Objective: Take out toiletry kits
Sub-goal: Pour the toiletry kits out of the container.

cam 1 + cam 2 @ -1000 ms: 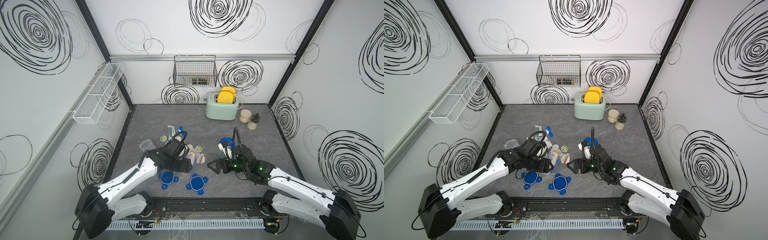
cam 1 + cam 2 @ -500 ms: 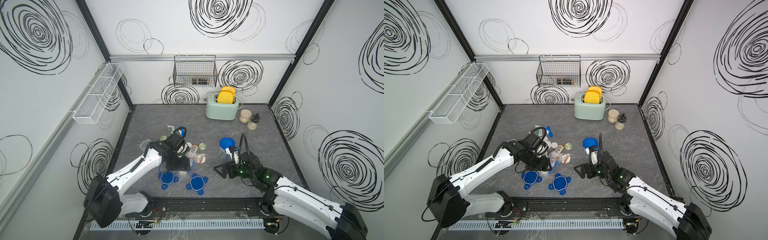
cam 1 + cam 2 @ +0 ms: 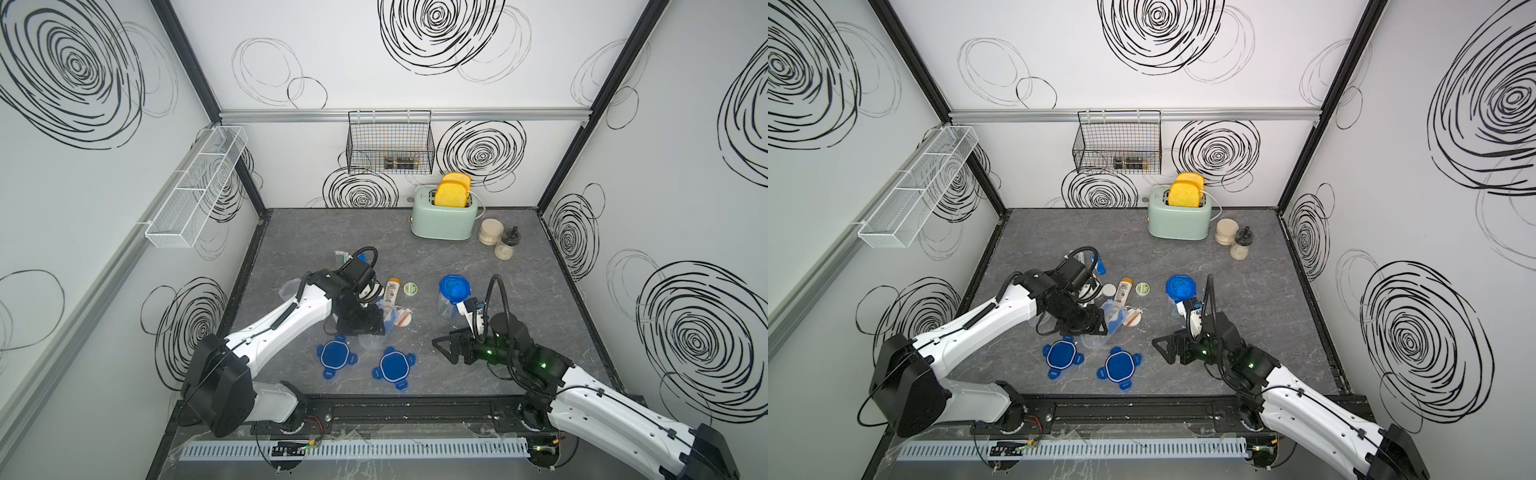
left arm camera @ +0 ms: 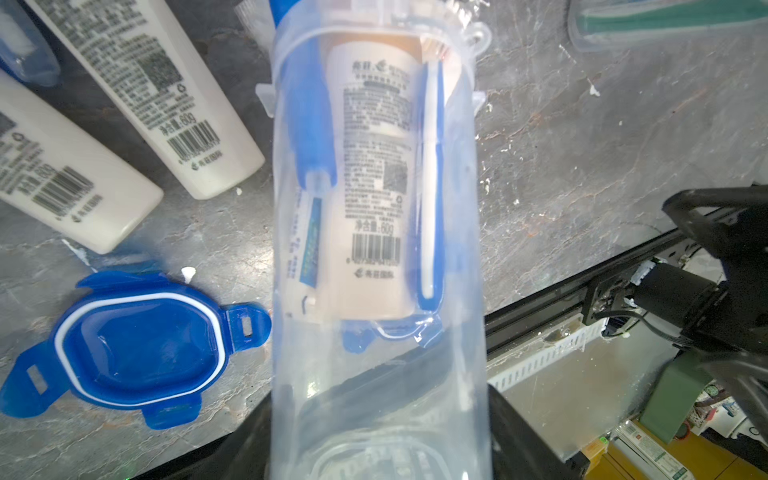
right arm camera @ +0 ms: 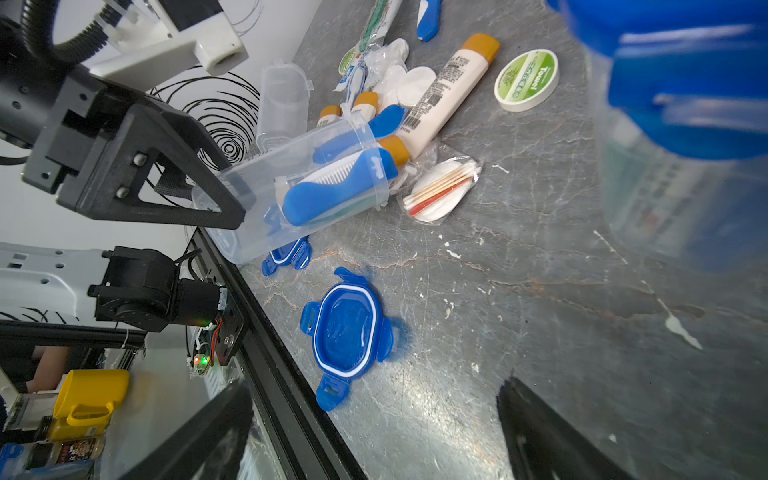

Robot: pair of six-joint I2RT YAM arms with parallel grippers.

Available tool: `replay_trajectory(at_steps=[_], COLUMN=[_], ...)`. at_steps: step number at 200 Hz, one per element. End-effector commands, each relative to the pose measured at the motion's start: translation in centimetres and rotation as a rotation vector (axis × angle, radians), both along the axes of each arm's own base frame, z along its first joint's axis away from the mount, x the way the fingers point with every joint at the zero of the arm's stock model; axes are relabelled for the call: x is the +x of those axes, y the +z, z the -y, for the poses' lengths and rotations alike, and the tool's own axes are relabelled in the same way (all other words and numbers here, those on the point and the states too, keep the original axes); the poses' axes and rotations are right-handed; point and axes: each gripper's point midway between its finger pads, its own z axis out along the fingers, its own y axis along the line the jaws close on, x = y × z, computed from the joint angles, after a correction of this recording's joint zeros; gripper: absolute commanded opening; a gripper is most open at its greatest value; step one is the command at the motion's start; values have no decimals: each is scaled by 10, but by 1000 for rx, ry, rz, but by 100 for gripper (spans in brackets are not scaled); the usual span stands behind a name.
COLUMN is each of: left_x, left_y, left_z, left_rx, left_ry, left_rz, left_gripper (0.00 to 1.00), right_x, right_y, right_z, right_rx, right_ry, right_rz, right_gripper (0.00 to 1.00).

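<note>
Our left gripper (image 3: pixel 365 330) has its fingers clamped on a tilted clear jar (image 5: pixel 257 195) at centre-left of the surface (image 3: pixel 478 257). A toiletry kit (image 5: pixel 332 191) sits inside: cream bottle (image 4: pixel 376 166), blue toothbrush (image 4: pixel 311 124), toothpaste tube (image 4: pixel 307 241). A loose bottle (image 5: pixel 451 91) and round tin (image 5: pixel 527 80) lie just beyond. Our right gripper (image 3: pixel 444 351) hovers near right, fingers apart, empty.

Three clear jars (image 5: pixel 284 95), two loose blue lids (image 3: pixel 392 366), four tan-capped bottles (image 5: pixel 449 87), one toaster (image 3: pixel 442 220)
</note>
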Motion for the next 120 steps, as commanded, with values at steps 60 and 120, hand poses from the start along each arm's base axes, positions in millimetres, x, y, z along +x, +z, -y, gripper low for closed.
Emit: replay_trajectory(at_steps=[60,120], left_x=[-9,-15], left_y=[24,16], left_z=[6,6], left_rx=[-51,-63], left_ry=[-4,-39], left_rz=[3,21], left_gripper=[15,14], right_x=[-1,-2], right_y=[-8,-14], right_z=[4,9], right_rx=[-21,-29], right_ry=[4,-27], right_rz=[12,-13], right_gripper=[94,93])
